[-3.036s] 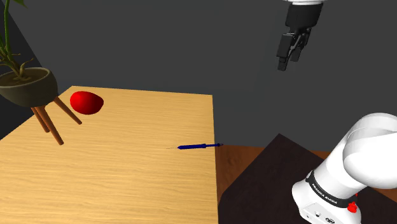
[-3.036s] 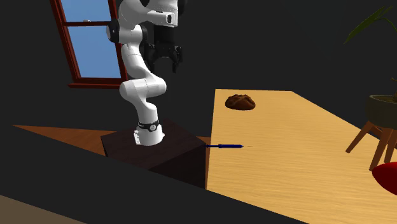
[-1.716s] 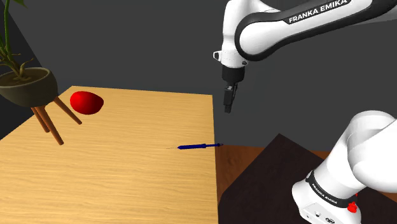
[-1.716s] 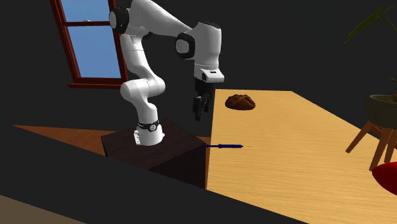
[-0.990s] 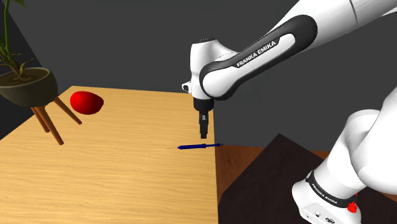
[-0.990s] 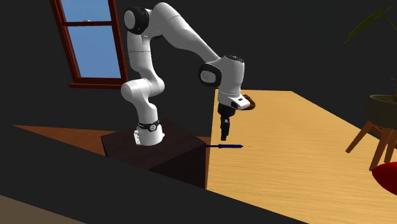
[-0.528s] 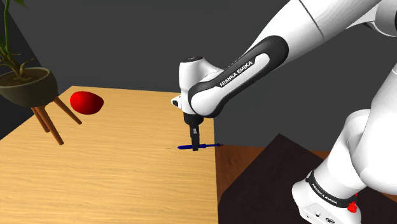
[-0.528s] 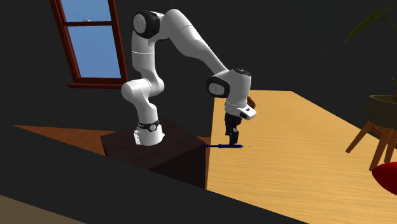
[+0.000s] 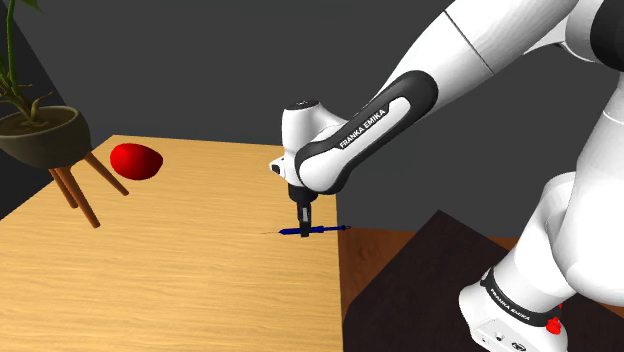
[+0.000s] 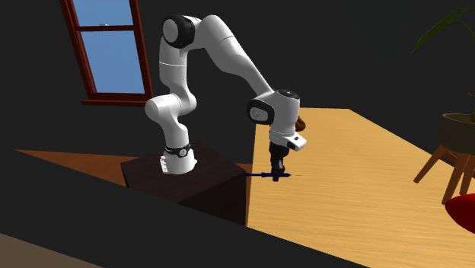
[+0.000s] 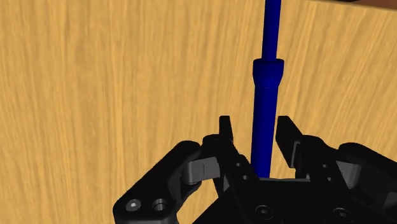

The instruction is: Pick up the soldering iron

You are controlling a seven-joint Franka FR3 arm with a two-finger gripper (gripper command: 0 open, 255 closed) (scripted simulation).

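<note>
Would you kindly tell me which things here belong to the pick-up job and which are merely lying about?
For the job: blue soldering iron; gripper, open astride it.
Lying about: red rounded object; potted plant on its legged stand; window.

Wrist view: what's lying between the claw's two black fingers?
The blue soldering iron, lying on the wooden table; the claw straddles it, open, in the wrist view.

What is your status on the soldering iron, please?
Gripper open, fingers astride the blue soldering iron. Iron flat near the table edge, not yet clasped. Red object far off.
</note>
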